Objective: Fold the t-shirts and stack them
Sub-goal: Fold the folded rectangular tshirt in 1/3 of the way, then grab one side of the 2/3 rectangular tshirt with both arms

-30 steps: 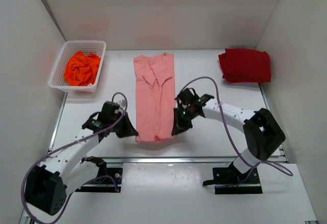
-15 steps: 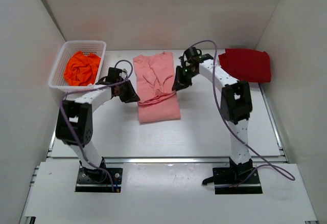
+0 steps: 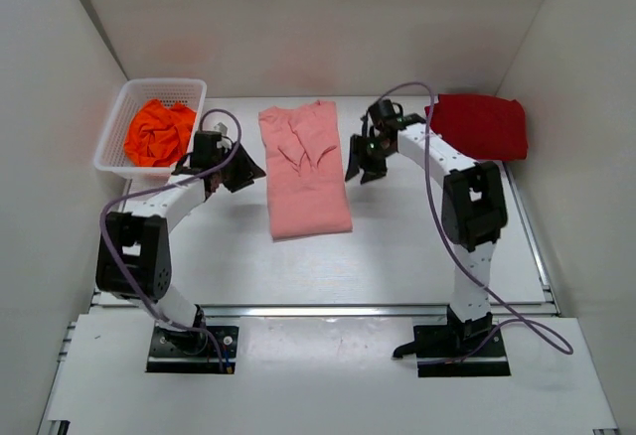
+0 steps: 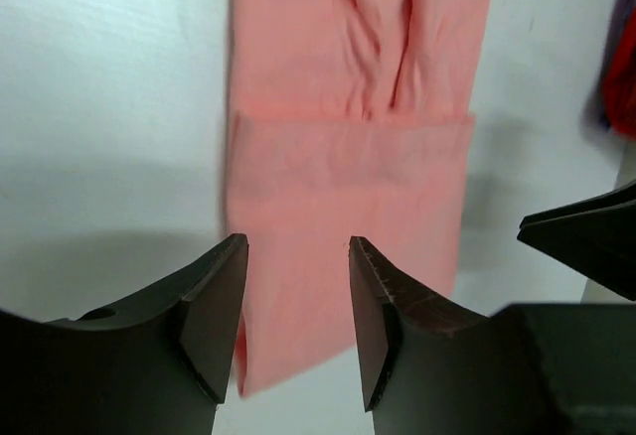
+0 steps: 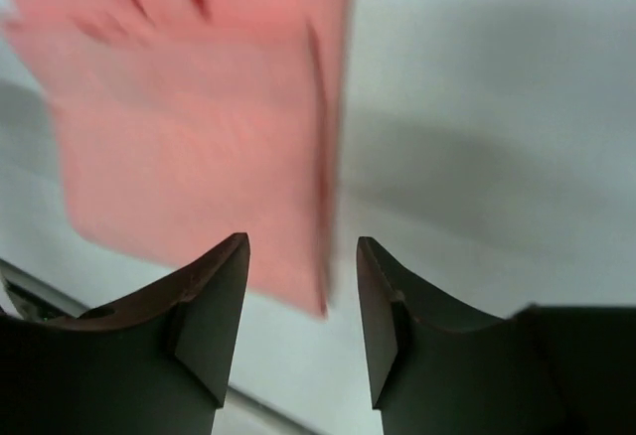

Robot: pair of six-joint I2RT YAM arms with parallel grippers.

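**Salmon-pink t-shirt lies folded between two empty grippers**

The soft pink cloth forms a long, narrow rectangle flat on the white table. It sits just to the right of the left gripper and just to the left of the right gripper, touching neither. Its near half is a smooth doubled panel ending in a straight folded edge across the shirt. The far half carries long creases where the sleeves are tucked inward.

Both grippers are released. In each wrist view the dark, wedge-shaped fingers stand parted with nothing held, and the pink fabric shows on the table beyond the gap. The right wrist view is blurred, so its cloth detail is hard to read.

Beyond and to the right of the right gripper, the dark red t-shirt rests as a thick, roughly square folded bundle near the back corner. To the left of the left gripper, the bright orange t-shirt lies crumpled in loose wrinkles inside the white plastic lattice basket, well apart from the pink one.
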